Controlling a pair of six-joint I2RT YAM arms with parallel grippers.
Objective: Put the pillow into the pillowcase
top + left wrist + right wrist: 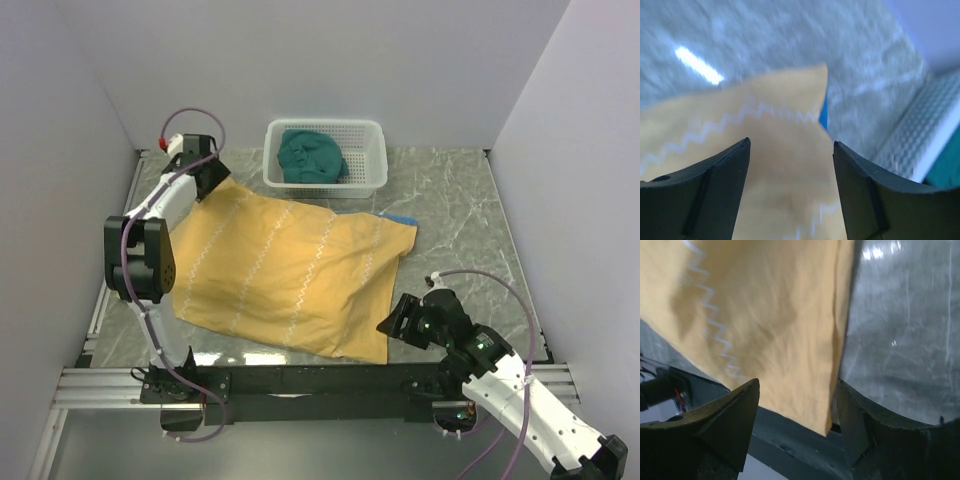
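Top external: pillowcase (290, 275) spread flat on table (455, 215).

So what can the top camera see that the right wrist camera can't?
Only the top camera: the white basket with the teal cloth in it, the left arm, and the whole pillowcase. Only the right wrist camera: the right gripper up close, jaws open, framing the pillowcase's corner. Both: the yellow pillowcase, the grey table and the dark rail.

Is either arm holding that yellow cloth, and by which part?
Nothing is held. The left gripper hovers open over the pillowcase at its far corner, the right gripper open over its near corner.
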